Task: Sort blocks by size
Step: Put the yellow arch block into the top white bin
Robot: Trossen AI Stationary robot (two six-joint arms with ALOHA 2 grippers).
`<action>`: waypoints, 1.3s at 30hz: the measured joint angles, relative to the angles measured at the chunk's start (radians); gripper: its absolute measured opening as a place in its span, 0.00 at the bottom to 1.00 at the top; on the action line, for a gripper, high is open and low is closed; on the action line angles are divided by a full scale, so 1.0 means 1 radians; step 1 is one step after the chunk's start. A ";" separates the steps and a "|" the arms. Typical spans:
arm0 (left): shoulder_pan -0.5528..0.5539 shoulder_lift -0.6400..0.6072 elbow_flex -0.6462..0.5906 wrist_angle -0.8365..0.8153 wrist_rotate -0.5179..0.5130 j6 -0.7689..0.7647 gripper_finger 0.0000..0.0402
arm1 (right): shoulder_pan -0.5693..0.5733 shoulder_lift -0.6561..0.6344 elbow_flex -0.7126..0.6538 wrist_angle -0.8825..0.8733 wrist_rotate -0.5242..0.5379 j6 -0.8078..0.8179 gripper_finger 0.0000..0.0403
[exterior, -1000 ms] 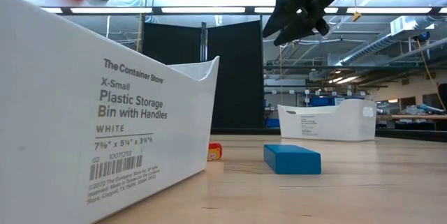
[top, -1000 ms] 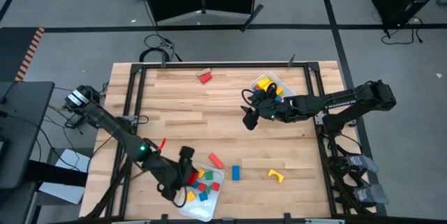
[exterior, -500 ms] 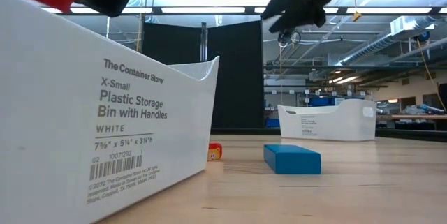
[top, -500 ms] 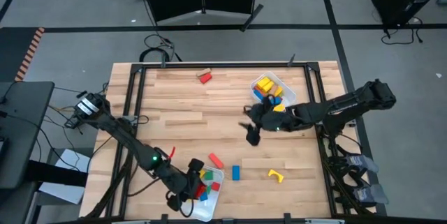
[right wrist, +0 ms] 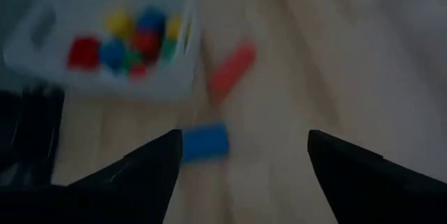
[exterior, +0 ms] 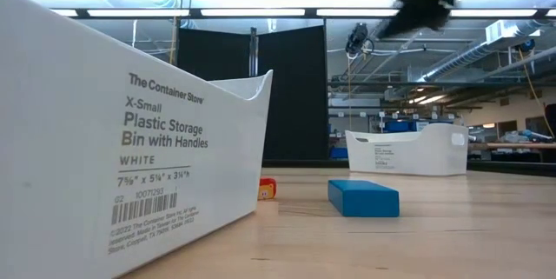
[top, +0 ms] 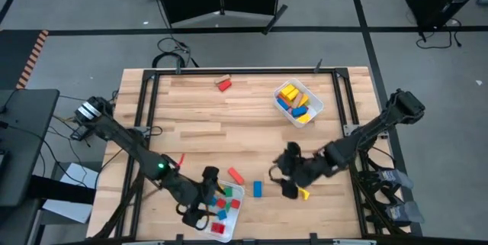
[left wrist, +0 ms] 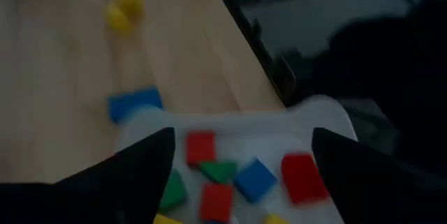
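A pale wooden surface [top: 229,123] is sitting inside a dark metal frame on a grey workshop floor, seen from above. Near the lower left of the frame, a white bin [top: 226,213] is holding small blocks [top: 223,204] in red, blue, green and yellow; the left gripper [top: 200,216] is hovering over it, jaws released and nothing between them in its wrist view, probably because it is dropping small pieces there. Toward the upper right, a second white bin [top: 299,101] is holding bigger yellow and blue blocks [top: 290,96], so each bin seems to be collecting one size.

Loose on the wood are a red bar [top: 235,175], a blue block [top: 258,189] and a yellow arch [top: 303,193] at lower centre, and a red block [top: 223,85] near the top edge.

The right gripper [top: 280,181] is hanging at lower centre, jaws spread and empty, just beside the yellow arch. A second ago it was by the upper right bin; the red piece then in the left jaws is gone.
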 joint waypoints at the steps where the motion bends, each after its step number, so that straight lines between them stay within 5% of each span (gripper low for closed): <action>1: -0.001 -0.023 0.000 0.001 -0.023 0.006 0.84 | 0.022 0.004 0.000 -0.042 -0.004 0.057 0.80; 6: -0.006 -0.131 0.000 -0.012 -0.156 0.056 0.76 | 0.135 0.025 0.000 -0.294 -0.006 0.381 0.78; 12: 0.026 -0.167 -0.001 -0.034 -0.314 0.061 0.75 | 0.239 0.079 0.000 -0.393 -0.044 0.620 0.77; 27: 0.126 -0.152 -0.002 -0.043 -0.333 0.068 0.76 | 0.282 0.301 0.000 -0.369 -0.143 0.759 0.72; 32: 0.156 -0.152 -0.002 -0.045 -0.333 0.083 0.76 | 0.266 0.337 0.006 -0.364 -0.170 0.762 0.57; 39: 0.223 -0.152 -0.002 -0.048 -0.334 0.081 0.76 | 0.259 0.310 -0.001 -0.382 -0.162 0.728 0.15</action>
